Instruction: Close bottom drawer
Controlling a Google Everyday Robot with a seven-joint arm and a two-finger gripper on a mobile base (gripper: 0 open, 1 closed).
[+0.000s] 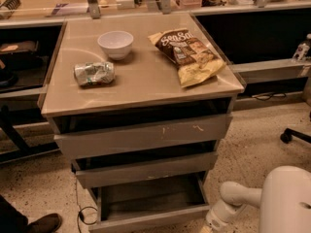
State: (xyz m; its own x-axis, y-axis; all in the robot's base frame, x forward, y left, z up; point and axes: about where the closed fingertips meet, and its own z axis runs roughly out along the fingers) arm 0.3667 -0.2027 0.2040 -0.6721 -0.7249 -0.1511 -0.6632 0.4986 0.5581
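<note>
While the bottom drawer stands open, bare floor showing, the gripper (grip unclear) sits beside its front corner.

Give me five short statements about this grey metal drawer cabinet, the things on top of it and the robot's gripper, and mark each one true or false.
1. The bottom drawer, a shallow grey metal tray, stands pulled out. True.
2. The round white bowl sits inside that drawer. False: it stands on the beige cabinet top.
3. The crushed silver can lies on its side on the cabinet top. True.
4. The yellow-and-brown chip bag lies on the floor. False: it lies on the cabinet top, right of the bowl.
5. The gripper grips the top drawer front. False: the gripper is out of view; the white arm runs off the lower edge beside the bottom drawer's right front corner.
</note>
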